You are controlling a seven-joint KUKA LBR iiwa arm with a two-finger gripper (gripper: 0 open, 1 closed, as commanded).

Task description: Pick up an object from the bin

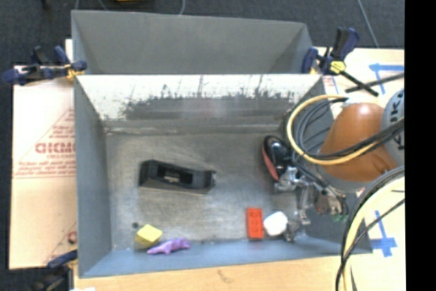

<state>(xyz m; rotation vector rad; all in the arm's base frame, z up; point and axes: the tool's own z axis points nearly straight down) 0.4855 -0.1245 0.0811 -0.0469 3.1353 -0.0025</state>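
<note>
The hand (296, 220) hangs low in the front right corner of the grey metal bin (90, 167). A small white rounded lump (275, 223) lies just to its left in the view, apparently touching a red rectangular brick (255, 223). I cannot tell whether the hand is spread or closed.

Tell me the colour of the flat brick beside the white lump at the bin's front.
The brick is red-orange, best seen in the camera view.
</note>
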